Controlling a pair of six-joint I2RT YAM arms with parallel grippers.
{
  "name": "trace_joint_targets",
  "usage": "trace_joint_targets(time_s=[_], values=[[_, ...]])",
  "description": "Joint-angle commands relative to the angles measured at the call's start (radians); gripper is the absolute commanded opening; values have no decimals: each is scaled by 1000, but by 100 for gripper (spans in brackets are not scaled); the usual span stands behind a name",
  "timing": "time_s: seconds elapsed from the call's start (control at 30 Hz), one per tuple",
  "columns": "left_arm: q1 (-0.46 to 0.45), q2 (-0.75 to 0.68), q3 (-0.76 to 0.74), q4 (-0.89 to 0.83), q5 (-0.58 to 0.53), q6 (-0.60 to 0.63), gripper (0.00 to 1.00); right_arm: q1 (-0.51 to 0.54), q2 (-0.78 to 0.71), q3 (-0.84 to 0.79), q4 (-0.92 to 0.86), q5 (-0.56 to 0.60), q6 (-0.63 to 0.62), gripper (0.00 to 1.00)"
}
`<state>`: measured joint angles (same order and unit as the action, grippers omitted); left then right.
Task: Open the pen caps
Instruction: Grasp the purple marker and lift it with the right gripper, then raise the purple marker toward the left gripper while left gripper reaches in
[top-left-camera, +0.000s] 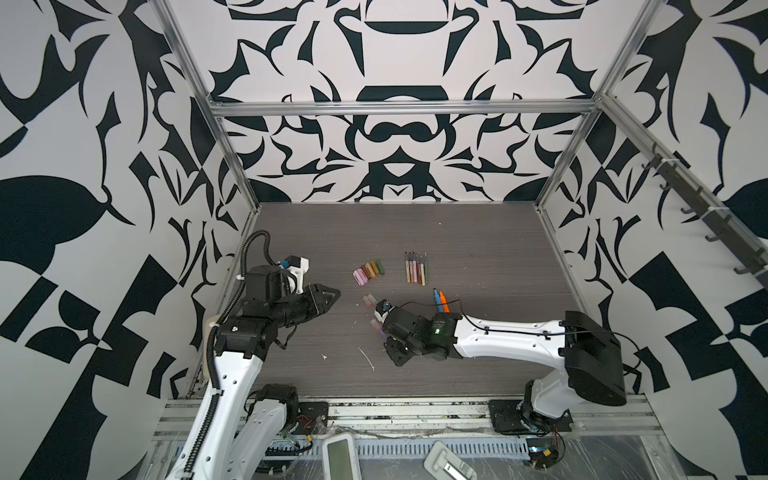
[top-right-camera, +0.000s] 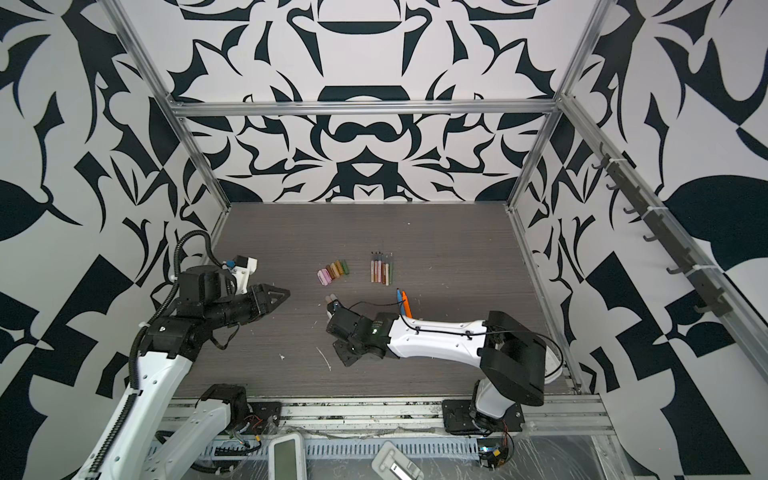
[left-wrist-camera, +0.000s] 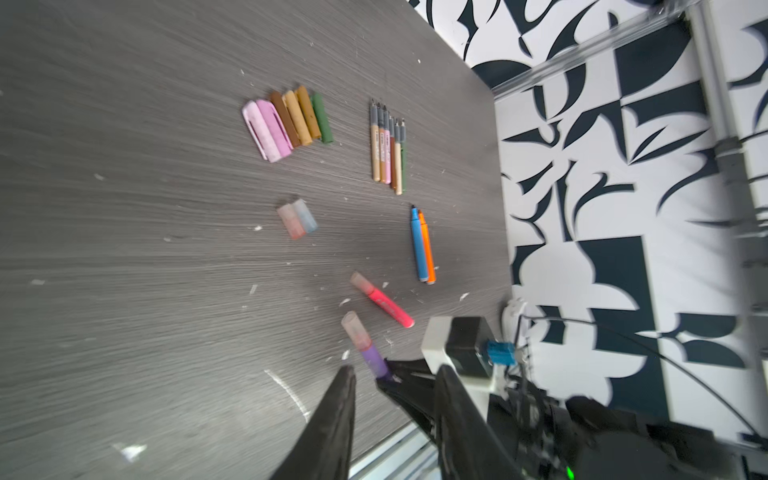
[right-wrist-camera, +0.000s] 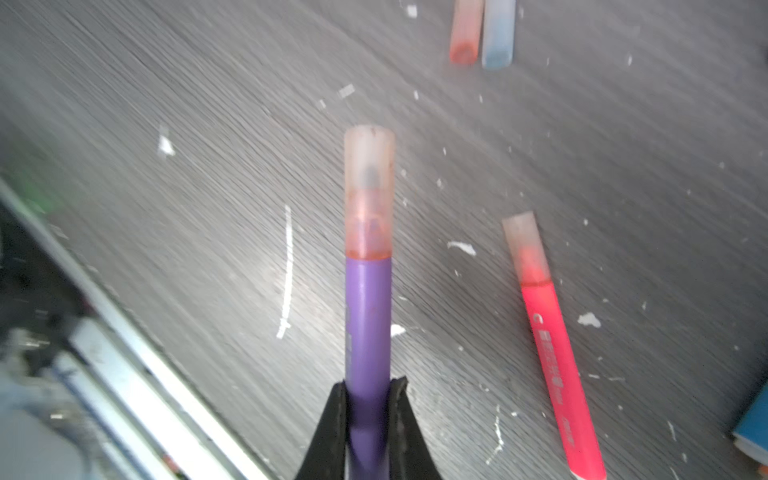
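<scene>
Leftmost, the left gripper (top-left-camera: 331, 296) is hovering over the table (top-left-camera: 478, 249), jaws slightly parted and gripping nothing. Right of it, loose pen caps (top-left-camera: 368, 271) are lying in a tight row, with two translucent caps (top-left-camera: 369, 300) lying nearer. The right gripper (right-wrist-camera: 368, 386) is clamping a purple pen (right-wrist-camera: 368, 316) by its barrel, its cap (right-wrist-camera: 369, 191) on; a capped pink pen (right-wrist-camera: 552, 353) is lying beside it. Further right, uncapped thin pens (top-left-camera: 415, 268) and blue and orange pens (top-left-camera: 440, 300) are lying.

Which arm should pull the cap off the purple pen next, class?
The left. The right gripper is shut on the purple pen, so it cannot also pull. The left gripper is open and empty, with the cap just ahead of it.
</scene>
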<state>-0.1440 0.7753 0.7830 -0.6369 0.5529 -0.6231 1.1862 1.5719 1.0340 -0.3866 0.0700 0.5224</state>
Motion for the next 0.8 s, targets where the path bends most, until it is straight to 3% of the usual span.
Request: trace_joint_targets(time_s=[0.0,0.5,0.77], values=[[-25,9,-40,113,41,-116,35,-1,-37,29,36,-14,42,3],[-338,89,-77,221,-207,-220,35,-63,-138,35,125,-128,108,3],[-423,173,-44,231,-272,-219,37,-69,-181,35,107,-139,106,3]])
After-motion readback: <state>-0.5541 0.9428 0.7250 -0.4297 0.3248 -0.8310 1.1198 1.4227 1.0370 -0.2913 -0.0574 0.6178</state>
